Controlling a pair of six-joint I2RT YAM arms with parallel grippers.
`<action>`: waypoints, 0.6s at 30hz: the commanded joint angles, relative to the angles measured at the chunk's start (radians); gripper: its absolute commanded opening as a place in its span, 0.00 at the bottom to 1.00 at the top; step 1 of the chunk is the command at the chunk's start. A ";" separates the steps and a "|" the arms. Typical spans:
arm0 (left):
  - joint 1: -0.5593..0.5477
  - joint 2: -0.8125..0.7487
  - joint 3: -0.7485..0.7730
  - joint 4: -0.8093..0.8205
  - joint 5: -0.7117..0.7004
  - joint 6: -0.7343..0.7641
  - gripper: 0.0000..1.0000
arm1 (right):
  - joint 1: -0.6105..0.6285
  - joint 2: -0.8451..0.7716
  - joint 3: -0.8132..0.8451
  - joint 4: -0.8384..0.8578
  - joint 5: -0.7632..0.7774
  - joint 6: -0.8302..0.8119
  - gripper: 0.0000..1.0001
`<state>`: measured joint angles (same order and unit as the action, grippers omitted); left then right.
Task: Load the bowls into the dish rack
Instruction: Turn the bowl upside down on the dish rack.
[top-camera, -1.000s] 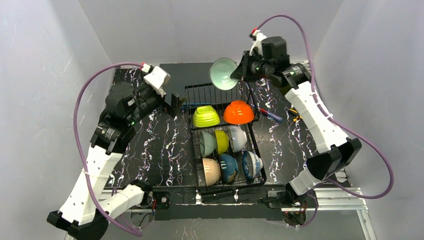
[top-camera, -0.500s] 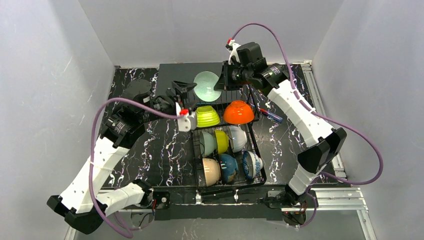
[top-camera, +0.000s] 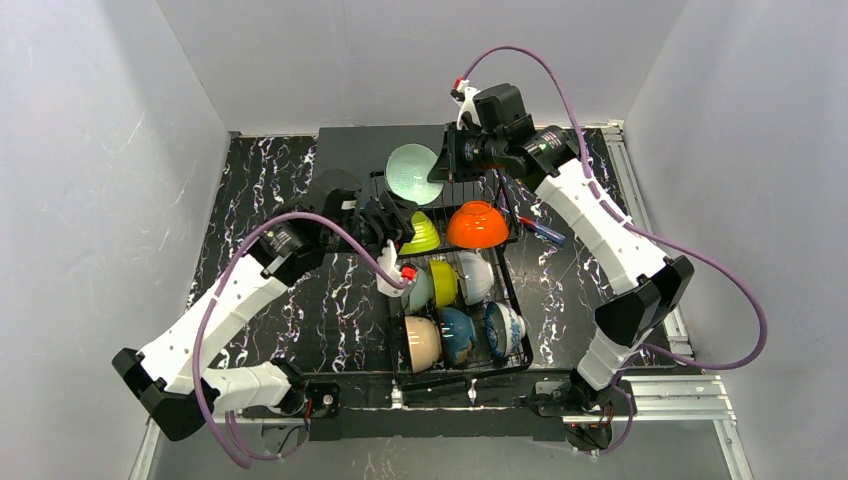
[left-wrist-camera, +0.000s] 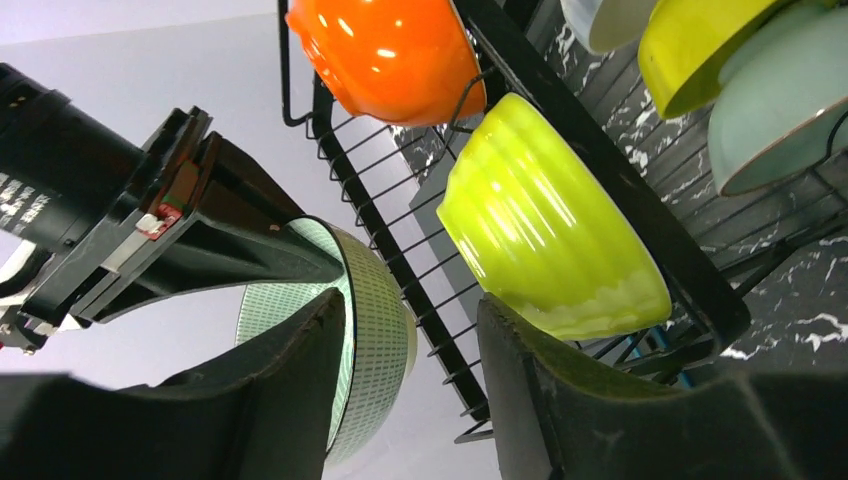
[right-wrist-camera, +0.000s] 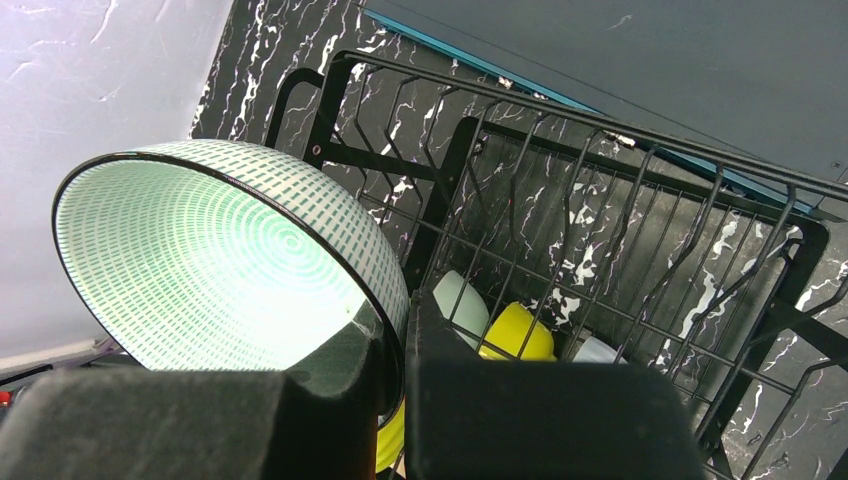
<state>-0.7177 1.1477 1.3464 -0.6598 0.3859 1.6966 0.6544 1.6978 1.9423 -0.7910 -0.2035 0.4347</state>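
right gripper (top-camera: 441, 166) is clamped on the rim of the mint bowl (top-camera: 411, 172), one finger inside and one outside, holding it on edge over the far left corner of the dish rack (top-camera: 521, 300). left gripper (top-camera: 398, 224) has its jaws partly apart with nothing between them, tucked in just beside the lime green bowl (top-camera: 424, 236); whether a finger touches that bowl can't be told.

from the left wrist, looking up, the lime green bowl (left-wrist-camera: 550, 240) and the orange bowl (left-wrist-camera: 385, 55) lean on the rack's raised tier, and the mint bowl (left-wrist-camera: 375, 330) shows through the gap between the fingers. the right wrist view gives the mint bowl's (right-wrist-camera: 200, 260) green-dashed inside, the rack wires (right-wrist-camera: 600, 130) behind it, and a flat dark grey box (right-wrist-camera: 650, 60) beyond. only the top view shows all six bowls (top-camera: 458, 336) standing in the lower tier.

the left gripper hides the lime green bowl's left edge from above. a red-and-blue tool (top-camera: 540, 232) lies on the marbled table (top-camera: 300, 300), right of the rack.
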 joint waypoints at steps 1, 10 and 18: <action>-0.050 0.018 0.031 -0.016 -0.157 0.057 0.48 | 0.001 -0.017 0.065 0.041 -0.035 0.003 0.01; -0.100 0.060 0.019 0.112 -0.334 -0.007 0.42 | 0.003 -0.022 0.060 0.038 -0.042 -0.008 0.01; -0.106 0.103 0.039 0.136 -0.457 -0.045 0.11 | 0.003 -0.026 0.054 0.058 -0.061 -0.008 0.01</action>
<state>-0.8188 1.2392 1.3514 -0.5560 0.0250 1.6787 0.6548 1.6978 1.9427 -0.7971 -0.2157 0.4133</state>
